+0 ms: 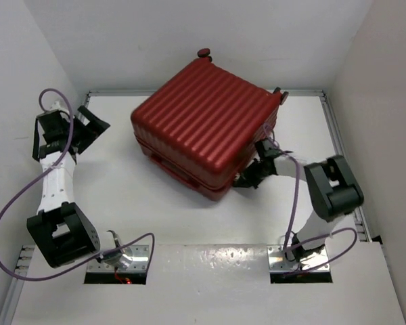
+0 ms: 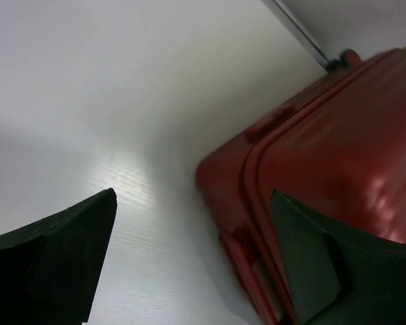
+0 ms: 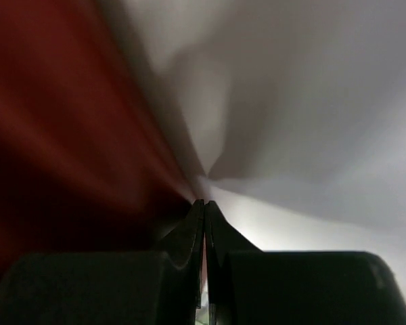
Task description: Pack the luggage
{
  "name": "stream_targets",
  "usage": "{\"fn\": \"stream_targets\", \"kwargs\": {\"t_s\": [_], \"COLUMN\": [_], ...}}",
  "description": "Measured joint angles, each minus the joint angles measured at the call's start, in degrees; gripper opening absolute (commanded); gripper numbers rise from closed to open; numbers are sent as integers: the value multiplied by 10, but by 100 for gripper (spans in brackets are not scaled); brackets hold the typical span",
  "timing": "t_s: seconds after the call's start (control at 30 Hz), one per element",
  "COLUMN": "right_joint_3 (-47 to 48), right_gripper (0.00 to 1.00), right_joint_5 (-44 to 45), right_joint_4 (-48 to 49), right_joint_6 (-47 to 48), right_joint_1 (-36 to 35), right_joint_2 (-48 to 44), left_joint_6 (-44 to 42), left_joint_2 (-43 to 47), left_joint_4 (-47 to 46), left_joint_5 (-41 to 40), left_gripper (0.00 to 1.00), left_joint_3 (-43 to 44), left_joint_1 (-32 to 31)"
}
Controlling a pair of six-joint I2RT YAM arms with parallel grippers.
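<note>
I can't read any writing from here: no text, label, brand or number in any of my three views. The red suitcase (image 1: 203,125) at the centre of the overhead frame shows only plain ribs.

A smooth white matte desk (image 1: 189,223) fills the middle. Plain white panel walls (image 1: 189,27) rise at nine, twelve and three o'clock. A thin silver metal rail (image 1: 343,162) edges the desk at three o'clock.
</note>
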State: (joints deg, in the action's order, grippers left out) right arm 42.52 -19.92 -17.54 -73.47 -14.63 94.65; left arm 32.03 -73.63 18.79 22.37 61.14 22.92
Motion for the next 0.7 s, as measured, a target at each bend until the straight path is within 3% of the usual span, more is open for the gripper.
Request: {"fn": "stream_targets", "kwargs": {"t_s": [0.17, 0.3, 0.43, 0.57, 0.7], "right_joint_3": [99, 129, 88, 45, 16], "right_gripper": [0, 2, 7, 7, 8], "right_joint_5": [-3, -11, 13, 59, 86], "right_joint_4": [99, 162, 192, 195, 177], "right_joint_6": [-91, -109, -11, 97, 179], "right_joint_1": [-109, -156, -163, -131, -64], "right_joint_2": [108, 111, -15, -169, -214], "left_joint_6": [19, 26, 26, 26, 32], "left_joint_2": [0, 1, 21, 49, 43], "left_joint_4": [56, 89, 95, 101, 95], "left_joint_5": [-45, -48, -20, -9, -10], "left_gripper": [96, 88, 84, 80, 74], "left_joint_3": [5, 5, -27, -80, -108], "left_joint_1": [66, 94, 82, 28, -34]}}
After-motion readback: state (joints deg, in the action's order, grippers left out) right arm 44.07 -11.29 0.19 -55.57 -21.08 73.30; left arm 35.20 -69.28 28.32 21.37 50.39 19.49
